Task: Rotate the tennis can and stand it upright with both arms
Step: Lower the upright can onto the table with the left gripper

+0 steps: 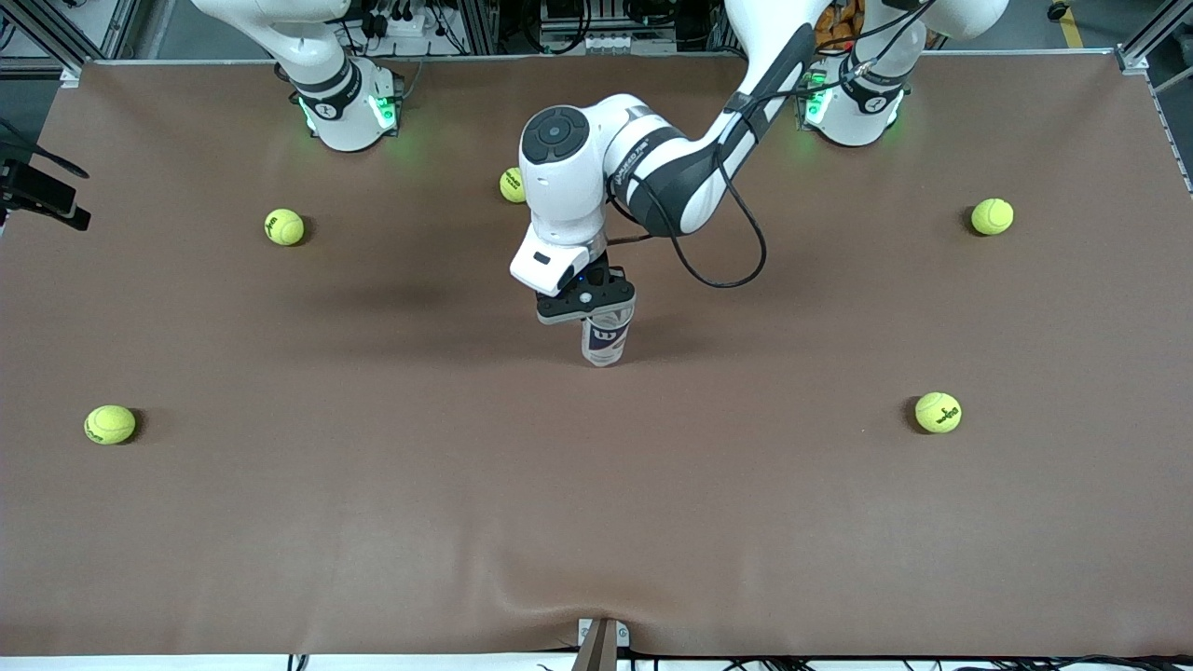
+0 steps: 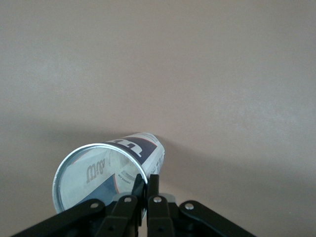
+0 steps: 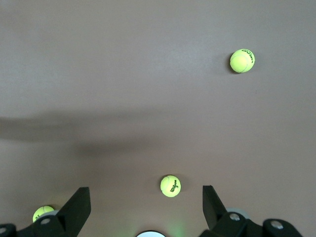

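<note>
The left gripper (image 1: pixel 589 303) pinches the rim of the can (image 1: pixel 607 342), which stands upright or nearly so at the middle of the table (image 1: pixel 373 522), about midway between the base edge and the camera edge. So the uprighting looks all but done; the step in hand seems to be setting the can down square. I cannot tell from these views whether its base is fully on the table or just above it.

In the left wrist view the fingers (image 2: pixel 153 185) are nearly closed on the silver rim wall, one inside the open mouth and one outside, with the can (image 2: pixel 106 168) hanging directly below them.

The next move calls for settling the base flat, then opening the fingers and lifting straight up so the rim is not dragged and the slim can tipped.

The right gripper (image 3: pixel 146 207) waits with fingers wide apart, empty, high above the table near its own base.
</note>
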Robot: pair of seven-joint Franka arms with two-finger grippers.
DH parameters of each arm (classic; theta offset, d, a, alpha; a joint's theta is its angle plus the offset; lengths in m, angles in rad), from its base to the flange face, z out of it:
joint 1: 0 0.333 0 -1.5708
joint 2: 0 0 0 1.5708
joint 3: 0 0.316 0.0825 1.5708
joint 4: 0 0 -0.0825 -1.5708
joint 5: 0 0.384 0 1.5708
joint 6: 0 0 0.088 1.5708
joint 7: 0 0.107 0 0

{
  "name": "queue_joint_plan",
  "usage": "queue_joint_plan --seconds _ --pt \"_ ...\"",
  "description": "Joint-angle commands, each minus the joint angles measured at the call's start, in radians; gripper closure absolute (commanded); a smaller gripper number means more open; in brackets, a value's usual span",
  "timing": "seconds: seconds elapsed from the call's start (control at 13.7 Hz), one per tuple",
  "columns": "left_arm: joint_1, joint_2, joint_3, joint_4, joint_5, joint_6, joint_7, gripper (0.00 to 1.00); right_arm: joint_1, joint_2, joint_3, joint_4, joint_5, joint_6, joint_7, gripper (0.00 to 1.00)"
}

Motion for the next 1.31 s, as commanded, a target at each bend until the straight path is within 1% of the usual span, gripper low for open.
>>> queue_joint_plan --seconds 0.0,0.07,0.44,0.73,0.8,0.95,1.17,1.24 --pt "-0.011 0.013 0.012 0.024 0.025 -0.003 -0.022 0.72 -0.015 -0.007 0.005 -0.009 0.013 0.001 -0.021 0.00" --pt "-0.011 0.008 0.012 0.024 0.025 -0.003 -0.022 0.63 -0.015 -0.009 0.005 -0.009 0.013 0.000 -0.022 0.00" --pt "-0.011 0.004 0.009 0.024 0.024 -0.003 -0.022 0.56 -0.008 -0.009 0.008 -0.007 0.013 0.001 -0.024 0.00" --pt "-0.011 -0.022 -0.004 0.024 0.016 -0.005 -0.027 0.26 -0.009 -0.007 0.009 -0.006 0.013 0.009 -0.026 0.00" --pt "-0.009 -0.038 -0.005 0.024 0.014 -0.009 -0.027 0.20 -0.011 -0.007 0.008 -0.006 0.013 0.009 -0.026 0.00" --pt "-0.005 -0.068 -0.007 0.024 0.011 -0.017 -0.023 0.14 -0.017 -0.006 0.008 -0.004 0.014 0.014 -0.027 0.00" --pt "0.035 -0.114 -0.005 0.024 -0.015 -0.020 0.001 0.08 -0.011 -0.006 0.006 -0.004 0.011 0.026 -0.027 0.00" --pt "0.046 -0.134 -0.002 0.024 -0.016 -0.023 0.019 0.08 -0.009 -0.006 0.006 -0.004 0.011 0.024 -0.027 0.00"
